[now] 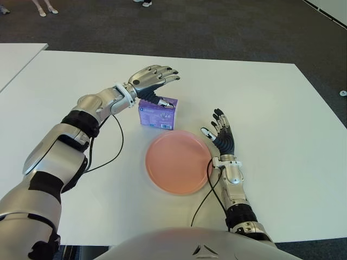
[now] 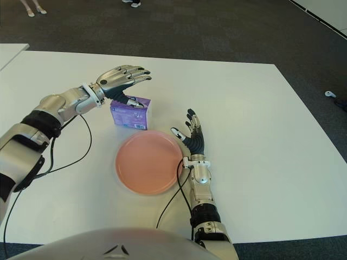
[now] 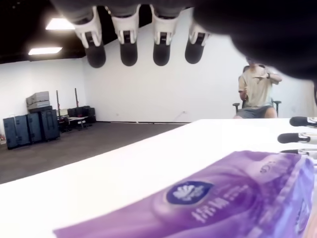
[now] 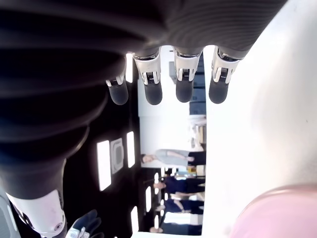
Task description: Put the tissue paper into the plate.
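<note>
Pink plate (image 1: 179,162) sits empty; tissue pack (image 1: 158,112) lies flat behind it.

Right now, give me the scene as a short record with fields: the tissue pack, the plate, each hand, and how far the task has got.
tissue pack: purple tissue pack on the white table, just beyond the plate, apart from it
plate: pink plate, nothing in it
left hand: left hand above the tissue pack, fingers spread, thumb down by the pack's top, no grasp closed
right hand: right hand beside the plate on its right, fingers open, holding nothing
task state: pack not yet lifted or placed
</note>
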`<state>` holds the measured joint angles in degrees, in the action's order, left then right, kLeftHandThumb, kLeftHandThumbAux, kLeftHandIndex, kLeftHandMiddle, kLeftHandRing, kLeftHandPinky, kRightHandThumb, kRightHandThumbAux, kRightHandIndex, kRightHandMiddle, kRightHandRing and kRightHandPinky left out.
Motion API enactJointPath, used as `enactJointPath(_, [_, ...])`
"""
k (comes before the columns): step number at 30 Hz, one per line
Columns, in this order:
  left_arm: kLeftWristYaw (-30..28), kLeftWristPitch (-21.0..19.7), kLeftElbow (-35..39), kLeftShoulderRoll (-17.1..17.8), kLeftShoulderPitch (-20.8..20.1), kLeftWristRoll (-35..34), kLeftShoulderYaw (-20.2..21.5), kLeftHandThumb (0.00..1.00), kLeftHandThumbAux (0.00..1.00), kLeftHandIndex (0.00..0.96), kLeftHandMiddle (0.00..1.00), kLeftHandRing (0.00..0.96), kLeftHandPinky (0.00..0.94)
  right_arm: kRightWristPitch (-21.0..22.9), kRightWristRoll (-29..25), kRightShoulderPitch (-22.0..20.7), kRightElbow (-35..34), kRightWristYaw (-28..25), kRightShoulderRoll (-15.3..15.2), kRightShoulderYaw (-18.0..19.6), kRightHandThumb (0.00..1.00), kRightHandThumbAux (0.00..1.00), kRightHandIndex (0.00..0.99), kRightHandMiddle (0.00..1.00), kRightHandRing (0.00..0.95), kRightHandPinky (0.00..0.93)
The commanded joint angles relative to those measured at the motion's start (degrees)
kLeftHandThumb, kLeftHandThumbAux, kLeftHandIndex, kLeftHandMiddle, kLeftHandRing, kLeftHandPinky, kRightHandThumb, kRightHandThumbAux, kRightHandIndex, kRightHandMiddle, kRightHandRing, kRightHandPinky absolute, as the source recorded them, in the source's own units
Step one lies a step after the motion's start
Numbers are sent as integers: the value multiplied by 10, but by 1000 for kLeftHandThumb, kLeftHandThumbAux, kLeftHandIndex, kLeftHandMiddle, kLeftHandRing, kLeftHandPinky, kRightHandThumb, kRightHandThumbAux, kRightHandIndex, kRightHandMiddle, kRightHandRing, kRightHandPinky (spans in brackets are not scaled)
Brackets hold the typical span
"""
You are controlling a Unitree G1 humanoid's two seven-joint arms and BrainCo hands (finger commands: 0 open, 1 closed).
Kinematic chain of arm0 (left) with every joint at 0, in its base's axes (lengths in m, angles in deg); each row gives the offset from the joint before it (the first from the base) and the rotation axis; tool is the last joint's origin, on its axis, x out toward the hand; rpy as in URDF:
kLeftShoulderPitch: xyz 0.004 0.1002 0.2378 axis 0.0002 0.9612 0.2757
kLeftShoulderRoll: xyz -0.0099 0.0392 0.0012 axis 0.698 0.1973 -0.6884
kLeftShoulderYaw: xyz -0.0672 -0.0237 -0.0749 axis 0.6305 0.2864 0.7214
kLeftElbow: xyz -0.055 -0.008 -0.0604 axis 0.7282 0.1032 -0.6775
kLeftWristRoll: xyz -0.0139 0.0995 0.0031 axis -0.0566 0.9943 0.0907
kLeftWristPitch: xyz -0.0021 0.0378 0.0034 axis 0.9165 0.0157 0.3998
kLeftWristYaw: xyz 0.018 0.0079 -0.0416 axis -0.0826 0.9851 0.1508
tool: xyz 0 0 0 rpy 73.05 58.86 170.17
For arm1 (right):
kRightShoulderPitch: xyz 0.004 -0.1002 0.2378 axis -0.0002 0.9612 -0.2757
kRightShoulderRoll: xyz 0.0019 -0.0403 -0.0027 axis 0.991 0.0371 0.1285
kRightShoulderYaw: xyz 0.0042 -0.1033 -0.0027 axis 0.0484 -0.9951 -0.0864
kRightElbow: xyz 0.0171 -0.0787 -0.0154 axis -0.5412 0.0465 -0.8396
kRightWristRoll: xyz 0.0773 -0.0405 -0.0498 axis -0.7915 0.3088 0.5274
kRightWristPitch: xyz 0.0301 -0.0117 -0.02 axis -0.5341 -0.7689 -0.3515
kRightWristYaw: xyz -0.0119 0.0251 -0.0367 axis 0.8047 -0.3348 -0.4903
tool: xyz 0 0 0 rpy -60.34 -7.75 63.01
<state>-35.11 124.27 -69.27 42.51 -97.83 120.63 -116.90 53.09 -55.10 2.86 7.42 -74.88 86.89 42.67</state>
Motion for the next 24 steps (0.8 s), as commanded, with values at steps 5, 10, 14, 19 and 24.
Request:
enactJointPath(5, [-4, 22, -39, -4, -31, 17, -36, 357, 117, 0, 0, 0, 0, 11, -10, 36, 53, 1, 17, -2, 143, 687, 0, 6, 0, 31])
enactJointPath(10, [-18, 20, -48, -4, -46, 23, -51, 406, 95, 0, 0, 0, 0, 13, -10, 34, 54, 2, 16, -2, 140, 679, 0, 6, 0, 30])
enactJointPath(14, [-35, 11, -48, 1, -55, 28, -61, 441, 81, 0, 0, 0, 0, 14, -10, 33, 55, 1, 16, -2, 138, 673, 0, 7, 0, 30])
enactJointPath(19, [-78, -9, -42, 13, -67, 39, -71, 479, 68, 0, 0, 0, 0, 16, -11, 31, 56, 0, 15, -1, 137, 666, 0, 8, 0, 33])
enactJointPath(24, [-110, -23, -35, 22, -72, 44, -77, 523, 64, 0, 0, 0, 0, 18, -13, 31, 57, -2, 15, 0, 133, 659, 0, 11, 2, 35])
